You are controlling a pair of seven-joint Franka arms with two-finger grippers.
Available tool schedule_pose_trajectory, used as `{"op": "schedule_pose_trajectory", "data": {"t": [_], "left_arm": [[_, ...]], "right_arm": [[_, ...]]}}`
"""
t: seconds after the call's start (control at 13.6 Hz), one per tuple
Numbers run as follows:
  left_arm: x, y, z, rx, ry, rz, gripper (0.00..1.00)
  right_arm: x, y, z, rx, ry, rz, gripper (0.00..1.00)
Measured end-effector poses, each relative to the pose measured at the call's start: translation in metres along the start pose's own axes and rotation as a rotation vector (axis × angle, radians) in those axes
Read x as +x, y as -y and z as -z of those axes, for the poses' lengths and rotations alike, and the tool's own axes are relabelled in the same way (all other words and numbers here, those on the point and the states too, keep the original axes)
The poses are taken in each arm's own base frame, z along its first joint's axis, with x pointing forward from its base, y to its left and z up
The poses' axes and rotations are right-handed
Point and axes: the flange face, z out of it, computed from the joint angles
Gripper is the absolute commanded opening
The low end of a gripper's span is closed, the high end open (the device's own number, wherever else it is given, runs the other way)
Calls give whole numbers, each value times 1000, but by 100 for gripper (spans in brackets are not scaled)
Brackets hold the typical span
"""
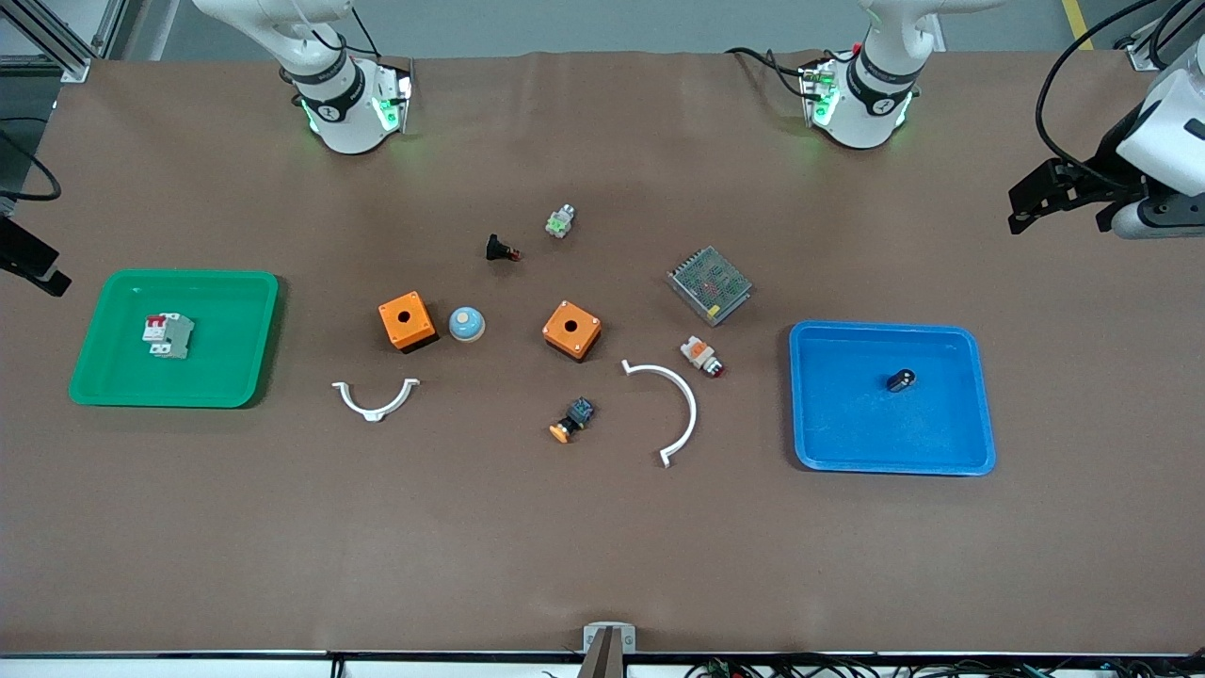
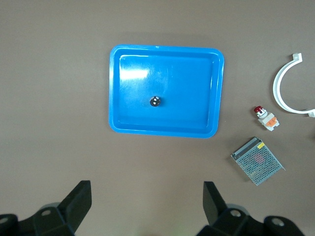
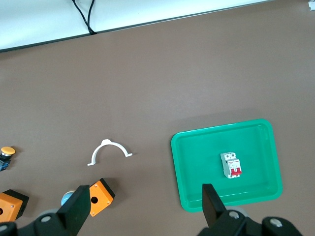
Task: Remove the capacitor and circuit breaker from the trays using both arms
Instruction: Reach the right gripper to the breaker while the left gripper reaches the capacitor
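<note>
The capacitor, a tiny black cylinder with a silvery end, lies in the blue tray toward the left arm's end of the table. In the left wrist view the capacitor sits mid-tray. The white-grey breaker with red levers lies in the green tray toward the right arm's end, and also shows in the right wrist view. My left gripper hangs high, open and empty. My right gripper hangs high, open and empty, between the green tray and an orange box; only its black tip shows in the front view.
Between the trays lie two orange boxes, a blue dome, two white curved clamps, a mesh power supply and several push-buttons, among them a black one and an orange-white one.
</note>
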Motion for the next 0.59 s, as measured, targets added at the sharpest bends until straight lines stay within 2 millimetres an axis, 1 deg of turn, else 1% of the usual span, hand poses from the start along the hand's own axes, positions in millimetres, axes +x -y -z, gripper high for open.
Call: {"op": "schedule_pose_trajectory", "data": {"t": [0.22,0.37,0.44,0.52,0.59], "left_arm": [[3,1,-5,0,10,2,100],[14,10,-18,-2,29,17,100],[24,16,-29,-5,40,29,100],[36,23,-47,-8,48,40,100],[50,26,-72,-12,42,47,100]], "right_arm": [[0,0,0,0,0,0,100],[0,0,0,0,0,0,100],[0,0,0,0,0,0,100],[0,0,0,0,0,0,100],[0,0,0,0,2,0,100]]}}
